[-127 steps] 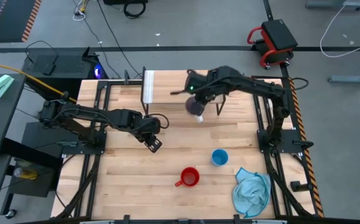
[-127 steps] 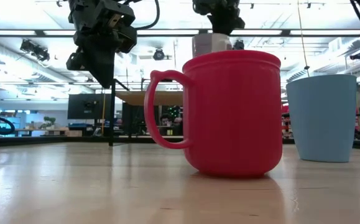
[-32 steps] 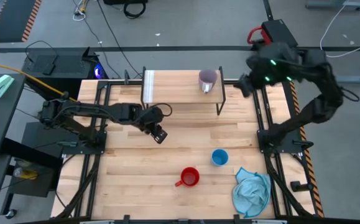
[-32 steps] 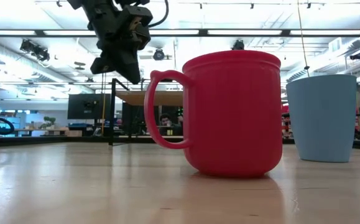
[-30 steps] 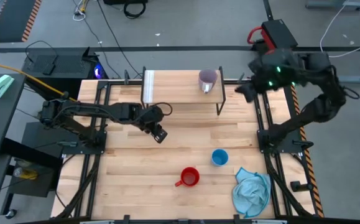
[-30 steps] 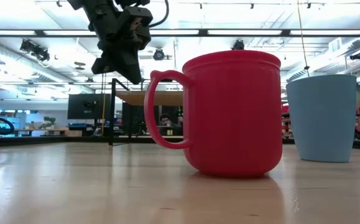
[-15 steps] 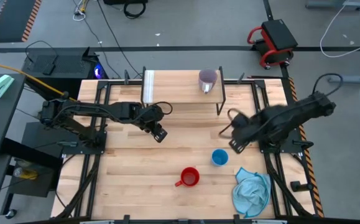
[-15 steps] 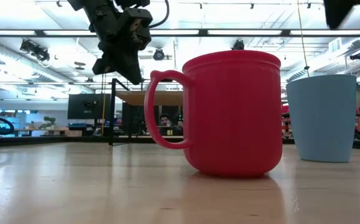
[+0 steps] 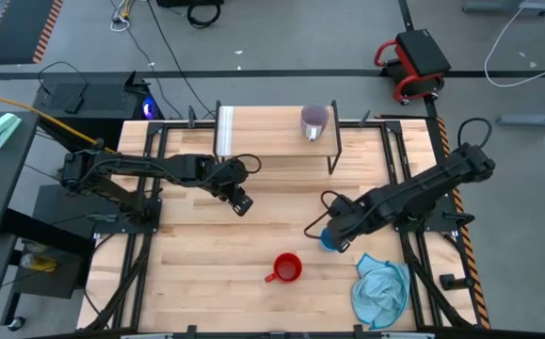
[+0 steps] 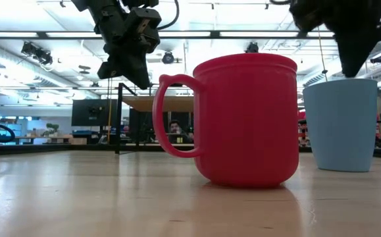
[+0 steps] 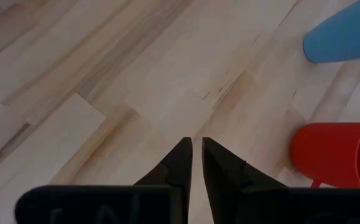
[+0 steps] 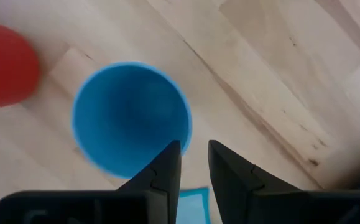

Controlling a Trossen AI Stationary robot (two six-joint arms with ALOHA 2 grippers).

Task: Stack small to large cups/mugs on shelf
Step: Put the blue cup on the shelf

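Two cups wait on the table (image 9: 206, 254), the red mug (image 9: 287, 268) and the light blue cup (image 12: 130, 118), while the purple-grey mug (image 9: 314, 121) stands on the shelf (image 9: 272, 141). Directly over the blue cup's rim hangs the right gripper (image 12: 193, 163), fingers slightly parted and apparently gripping nothing. Mid-table, the left gripper (image 11: 196, 160) hovers nearly closed and empty.

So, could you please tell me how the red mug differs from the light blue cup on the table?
The red plastic mug has a side handle; the light blue plastic cup has none. The red mug is wider and rounder, the light blue cup narrower, tapering downward. The right gripper hovers over the light blue cup; nothing is above the red mug. Both stand upright on the wooden tabletop.
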